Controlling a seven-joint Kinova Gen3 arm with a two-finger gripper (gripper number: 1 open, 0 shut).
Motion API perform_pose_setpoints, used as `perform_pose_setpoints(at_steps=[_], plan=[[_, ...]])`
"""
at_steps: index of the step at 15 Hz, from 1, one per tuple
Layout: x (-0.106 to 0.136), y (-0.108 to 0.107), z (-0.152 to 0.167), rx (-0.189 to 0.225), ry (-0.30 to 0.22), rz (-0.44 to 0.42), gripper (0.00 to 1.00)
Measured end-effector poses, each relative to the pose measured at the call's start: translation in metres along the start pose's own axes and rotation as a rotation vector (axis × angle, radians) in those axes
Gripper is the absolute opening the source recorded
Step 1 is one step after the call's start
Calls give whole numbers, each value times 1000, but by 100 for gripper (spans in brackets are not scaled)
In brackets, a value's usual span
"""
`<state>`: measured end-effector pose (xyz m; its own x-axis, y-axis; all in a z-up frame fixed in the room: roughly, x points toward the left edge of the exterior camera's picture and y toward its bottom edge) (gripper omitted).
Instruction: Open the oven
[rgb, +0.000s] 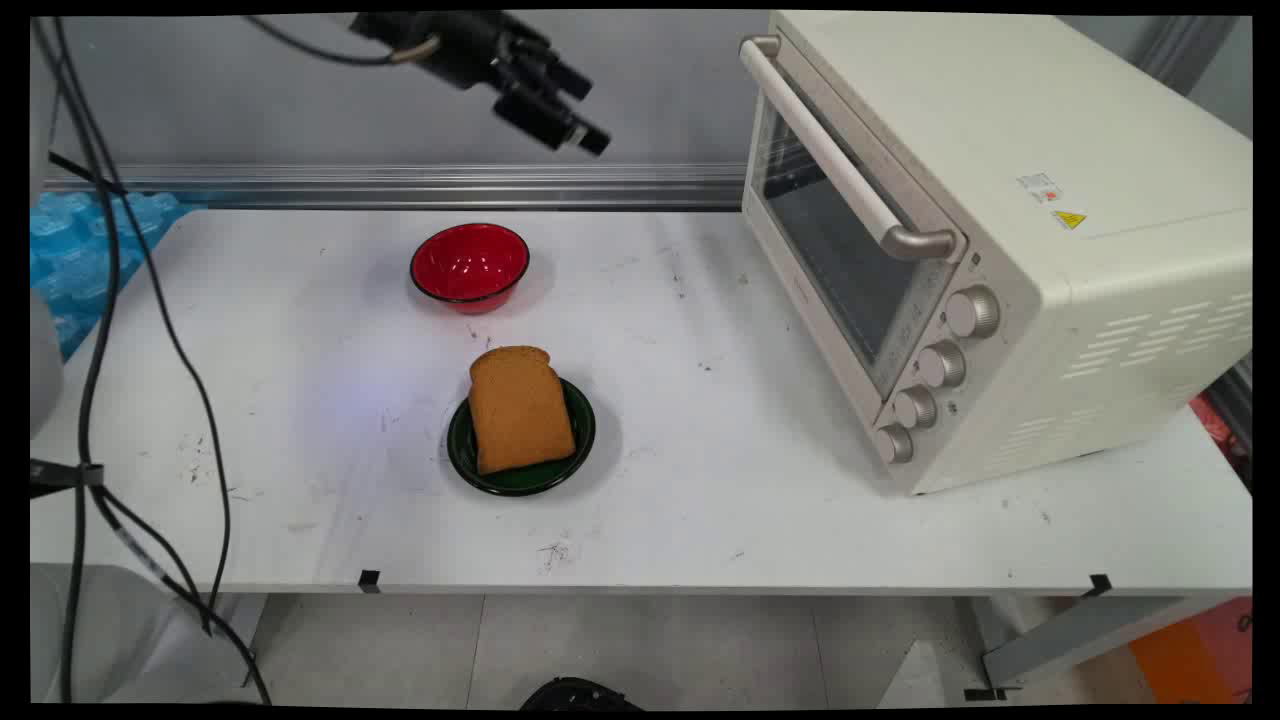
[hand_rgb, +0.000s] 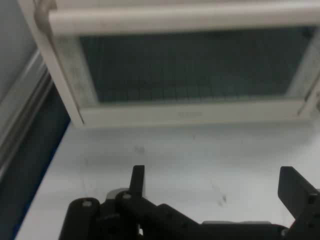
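Gripper (rgb: 585, 115) high above the table's far edge, well clear of everything, pointing toward the toaster oven (rgb: 1000, 240). Fingers spread apart, nothing between them; the hand view shows the two fingertips (hand_rgb: 137, 180) standing wide of each other over bare table (hand_rgb: 200, 160).

Toaster oven: cream, on the table's right side, door shut, long handle (rgb: 840, 160) across the top of the glass door. Four knobs (rgb: 930, 365) in a column down its front right. Warning sticker on the top panel. In the hand view the oven door (hand_rgb: 190, 65) fills the upper half, handle (hand_rgb: 180, 20) running across the top.

Red bowl (rgb: 469, 262) on the table below the gripper, toward the far edge, empty as far as visible.

Slice of brown bread (rgb: 518, 408) lying on a small dark green plate (rgb: 580, 440), nearer the front, just in front of the red bowl but apart from it. Bread overhangs the plate's far rim.

Blue crinkled material (rgb: 70, 250) at far left. Black cables (rgb: 110, 330) hang down the left side.
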<state>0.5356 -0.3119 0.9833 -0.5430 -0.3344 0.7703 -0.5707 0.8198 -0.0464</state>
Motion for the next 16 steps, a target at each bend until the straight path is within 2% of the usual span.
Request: perform_pose_setpoints(at_steps=[10,11,16], plan=[[71,-12,44,7,89,-7,100],[77,-12,50,6,96,-9,0],[96,-14,74,10,119,-26,0]])
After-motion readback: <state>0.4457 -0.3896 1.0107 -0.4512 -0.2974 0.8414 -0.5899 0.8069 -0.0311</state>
